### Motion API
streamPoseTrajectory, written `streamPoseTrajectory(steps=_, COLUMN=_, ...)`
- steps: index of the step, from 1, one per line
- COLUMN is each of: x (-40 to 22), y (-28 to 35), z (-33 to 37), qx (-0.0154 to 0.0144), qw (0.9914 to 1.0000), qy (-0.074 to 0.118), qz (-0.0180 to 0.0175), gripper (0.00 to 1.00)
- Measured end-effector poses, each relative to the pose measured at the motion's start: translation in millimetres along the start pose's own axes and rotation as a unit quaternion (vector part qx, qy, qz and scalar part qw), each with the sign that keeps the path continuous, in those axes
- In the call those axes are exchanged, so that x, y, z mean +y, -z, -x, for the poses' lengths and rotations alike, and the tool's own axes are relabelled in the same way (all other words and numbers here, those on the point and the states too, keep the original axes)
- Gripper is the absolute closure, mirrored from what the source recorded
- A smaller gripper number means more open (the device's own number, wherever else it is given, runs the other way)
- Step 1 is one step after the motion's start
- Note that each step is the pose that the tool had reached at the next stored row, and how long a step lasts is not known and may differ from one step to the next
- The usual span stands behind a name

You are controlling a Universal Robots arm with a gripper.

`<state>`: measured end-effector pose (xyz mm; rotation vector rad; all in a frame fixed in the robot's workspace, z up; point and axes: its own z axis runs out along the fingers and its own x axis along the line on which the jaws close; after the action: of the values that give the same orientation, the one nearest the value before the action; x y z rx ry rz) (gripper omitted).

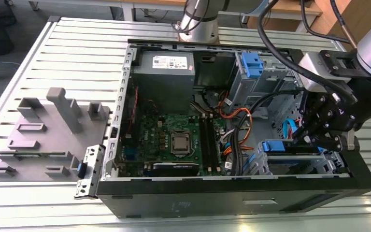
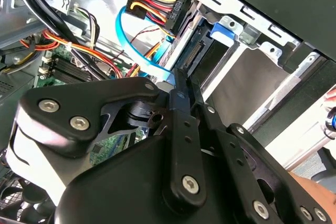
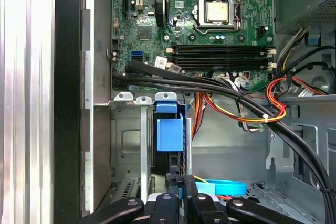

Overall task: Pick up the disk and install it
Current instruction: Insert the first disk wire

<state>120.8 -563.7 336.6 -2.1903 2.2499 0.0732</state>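
Observation:
The disk stands on edge in the drive cage at the case's front corner, on the exterior view's right, its blue end tab facing the motherboard. In the first wrist view the disk shows as a blue tab over a dark edge between the cage's metal walls. My gripper hangs right at the disk's far end, inside the cage opening. In the second wrist view the gripper tip sits just short of the disk and its connector edge. Its black linkages hide the contact.
The open tower case holds a green motherboard, a grey power-supply box and a tall blue clip. Thick black and orange cables cross beside the cage, with a blue data cable close by. A grey fixture plate lies outside.

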Motion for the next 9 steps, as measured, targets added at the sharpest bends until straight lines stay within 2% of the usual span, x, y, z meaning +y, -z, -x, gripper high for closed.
streamPoseTrajectory(steps=9, x=-0.1, y=-2.6, z=-0.4, qx=0.0000, qw=1.00000, qy=0.000, qz=0.0000, gripper=0.84)
